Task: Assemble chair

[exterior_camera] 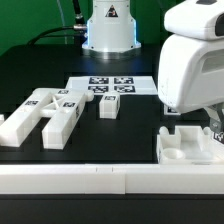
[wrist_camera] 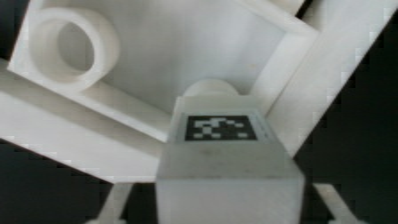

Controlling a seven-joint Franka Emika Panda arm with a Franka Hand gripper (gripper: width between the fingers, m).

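tagged bar [wrist_camera: 217, 165] lies between the fingers [wrist_camera: 118, 205], over the seat block [exterior_camera: 190, 148]; they clamp it.

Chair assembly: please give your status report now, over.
End effector near slotted block, jaws clamped. Tagged bar fills wrist view's lower middle. Other pieces loose, exterior view's left. No obstruction seen.

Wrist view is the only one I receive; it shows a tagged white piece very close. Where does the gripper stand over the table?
Observer: The gripper hangs at the exterior view's right, just above a slotted white block.
Operator: Are other parts loose?
Observer: Yes, several tagged white pieces lie grouped at the exterior view's left.
Operator: And the marker board?
Observer: The marker board lies farther back, near the middle; a small tagged cube sits just before it.
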